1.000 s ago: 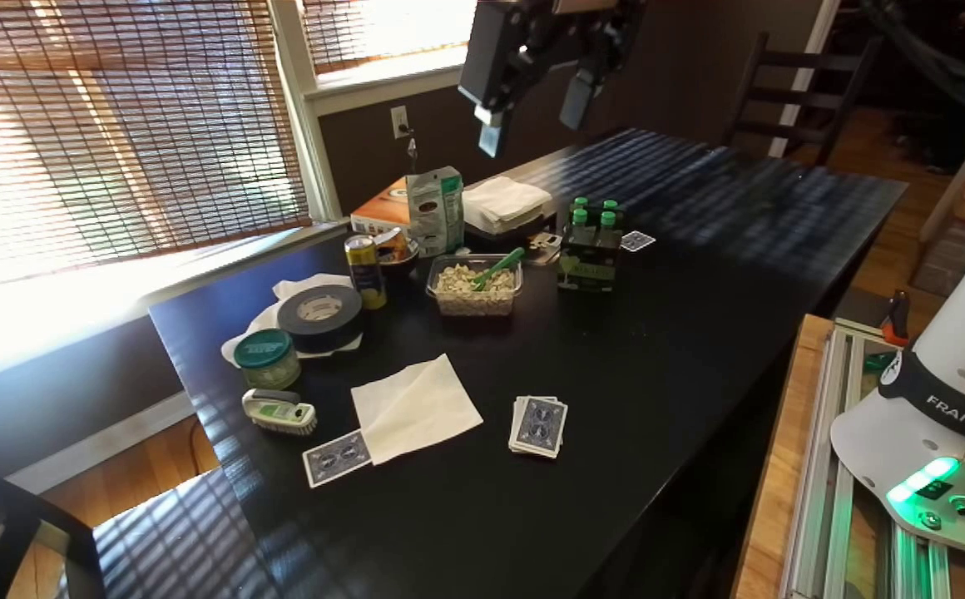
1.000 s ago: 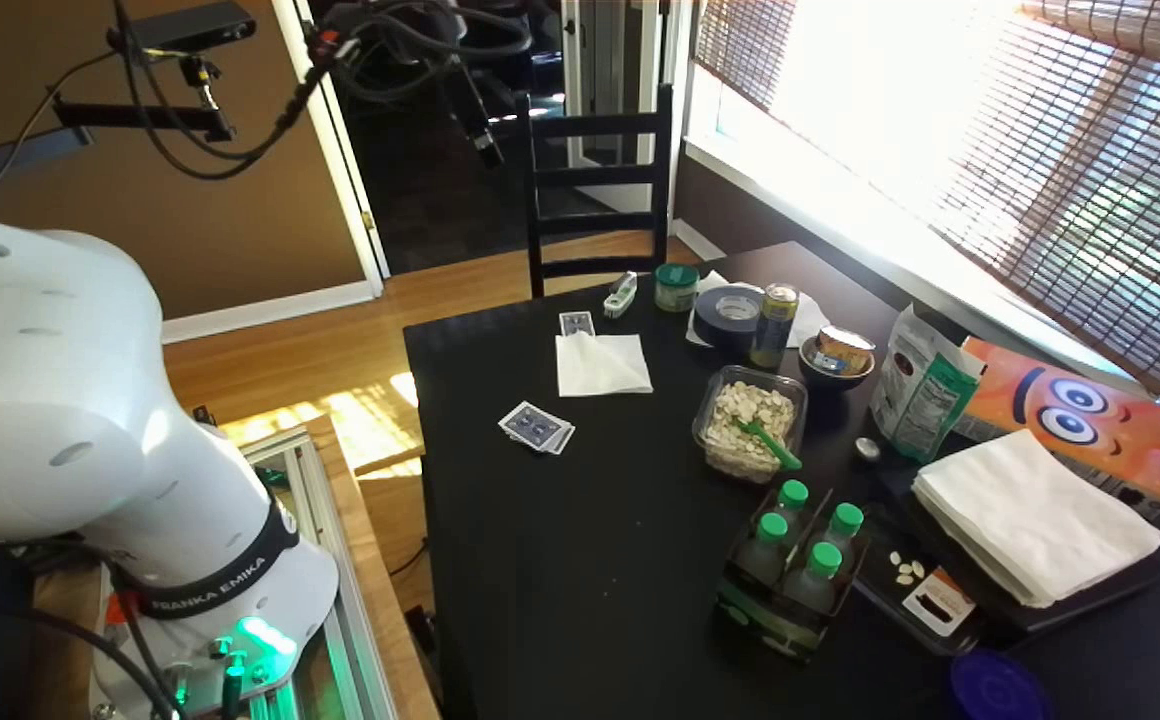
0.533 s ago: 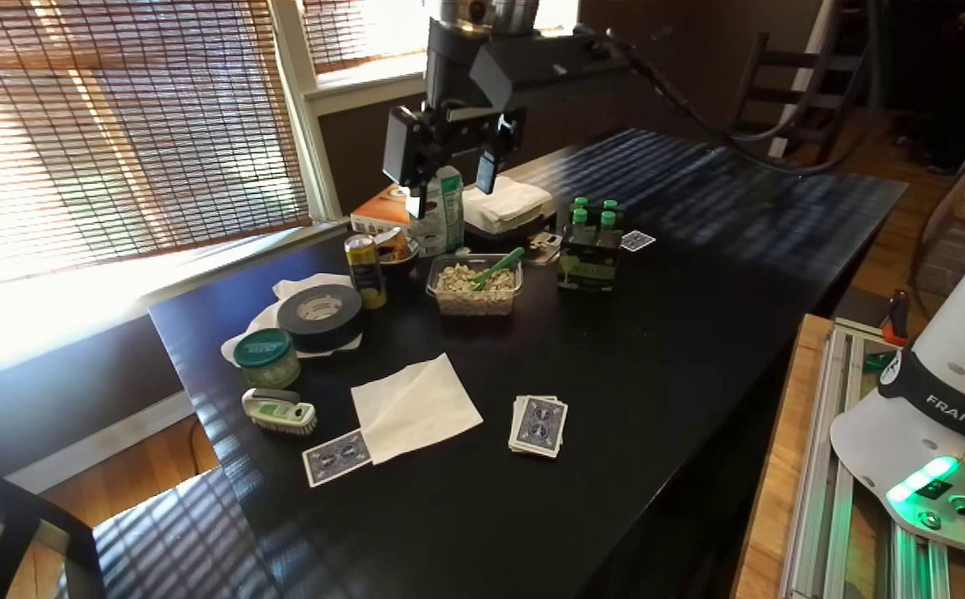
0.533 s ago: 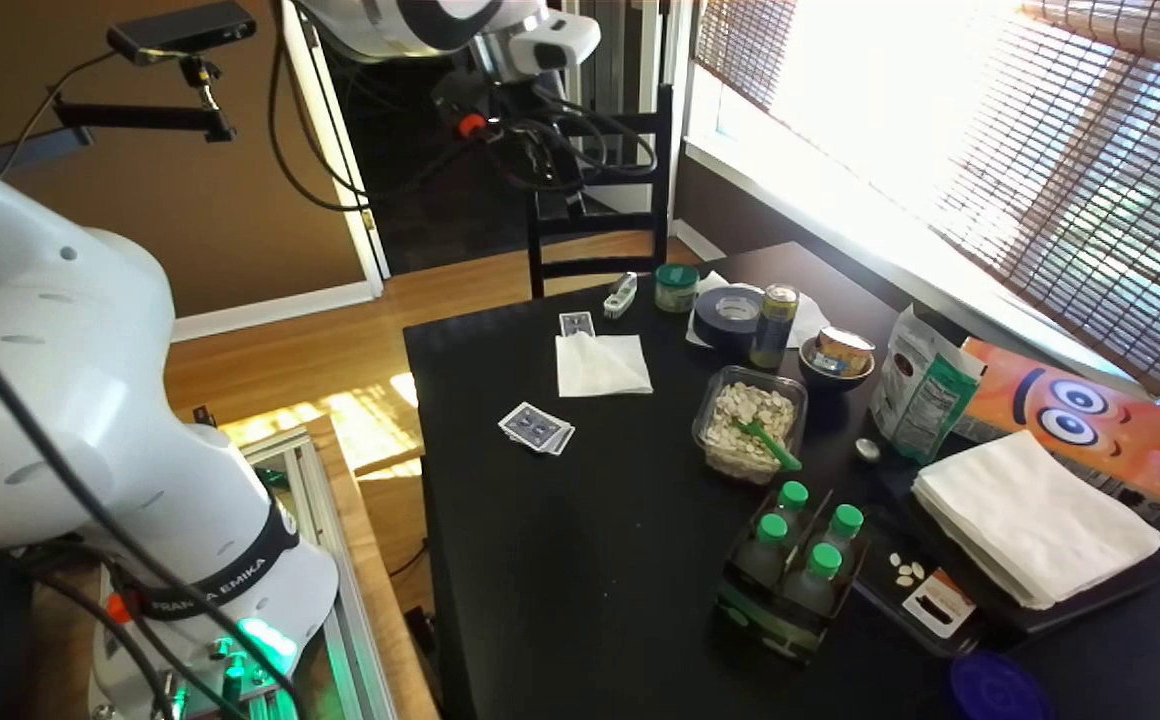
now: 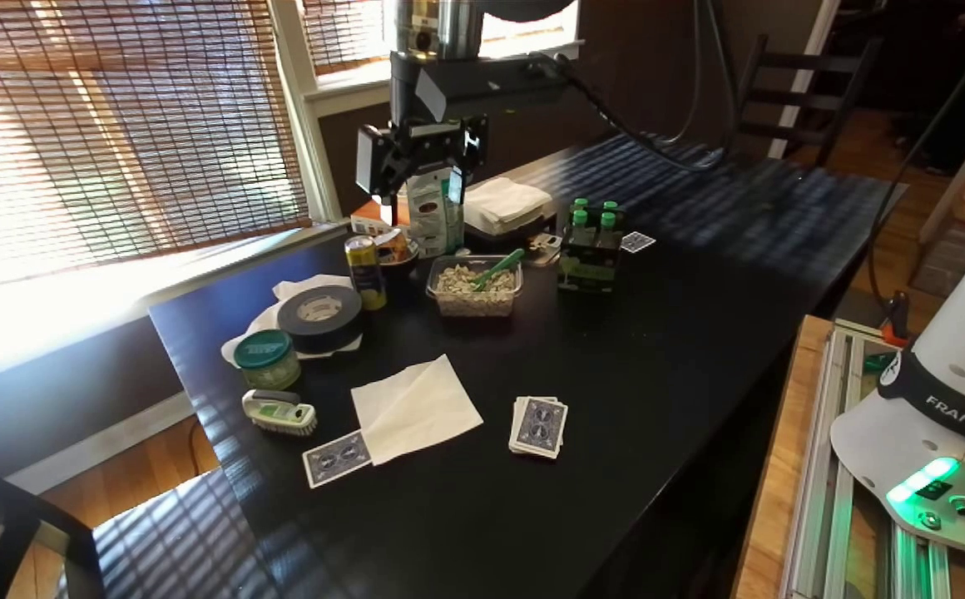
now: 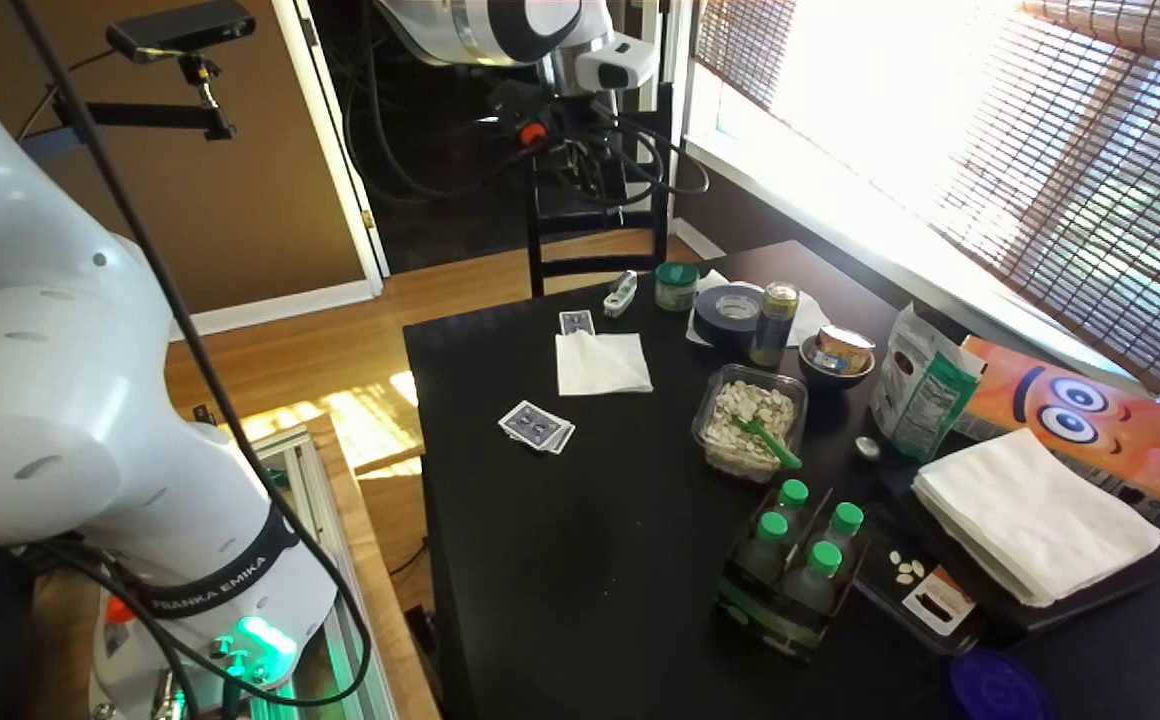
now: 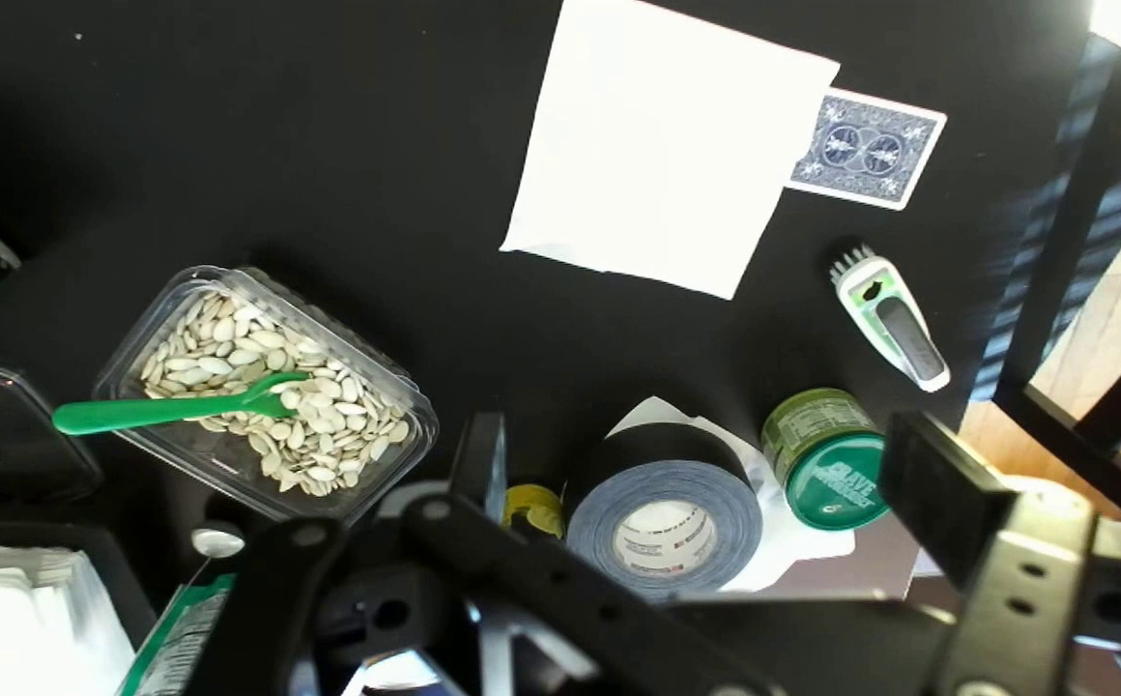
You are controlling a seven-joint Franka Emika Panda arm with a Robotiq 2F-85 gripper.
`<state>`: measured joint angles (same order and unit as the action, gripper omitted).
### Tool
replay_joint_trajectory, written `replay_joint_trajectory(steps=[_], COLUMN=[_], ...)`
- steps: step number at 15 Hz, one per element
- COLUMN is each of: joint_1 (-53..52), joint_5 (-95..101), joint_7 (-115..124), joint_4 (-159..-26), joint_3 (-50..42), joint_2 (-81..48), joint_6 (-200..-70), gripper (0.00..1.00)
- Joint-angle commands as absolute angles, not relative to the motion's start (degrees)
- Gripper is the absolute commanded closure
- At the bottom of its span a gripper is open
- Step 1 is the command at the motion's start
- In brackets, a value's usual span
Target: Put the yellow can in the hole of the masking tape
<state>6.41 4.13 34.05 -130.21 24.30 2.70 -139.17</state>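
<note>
I see a smooth table (image 5: 616, 374), glossy where daylight strikes it. The can (image 5: 367, 279) is shiny metal; the tape (image 7: 667, 480) looks matt. The tub (image 7: 217, 452) is clear, glossy plastic, the utensil (image 7: 169, 412) smooth plastic. The napkin (image 5: 416, 408) looks like matt paper, the cards (image 5: 540, 426) smooth paper stock. The brush (image 7: 894, 324) has rough bristles (image 7: 851, 261). The blinds (image 5: 191, 125) look woven and wood-like; the arm (image 6: 30, 400) is smooth.

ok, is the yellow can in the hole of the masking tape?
No, in an exterior view the yellow can stands upright outside the masking tape, right beside it.
</note>
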Motion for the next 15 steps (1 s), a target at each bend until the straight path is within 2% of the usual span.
replay_joint_trajectory(steps=[1, 5, 7, 12, 15], joint_1=[0.9, 0.9, -0.6, -5.8, -9.4], joint_5=[4.4, 4.4, 8.8, 15.9, 15.3], joint_7=[34.2, 34.2, 36.5, 31.4, 25.7], joint_4=[-130.2, -130.2, -127.8, -117.2, -108.2], joint_3=[18.9, 18.9, 17.4, 10.7, 5.5], joint_2=[2.7, 2.7, -1.3, -17.6, -27.4], joint_6=[-139.0, -138.9, -142.1, -153.0, -154.2], gripper=[0.0, 0.0, 0.0, 0.0, 0.0])
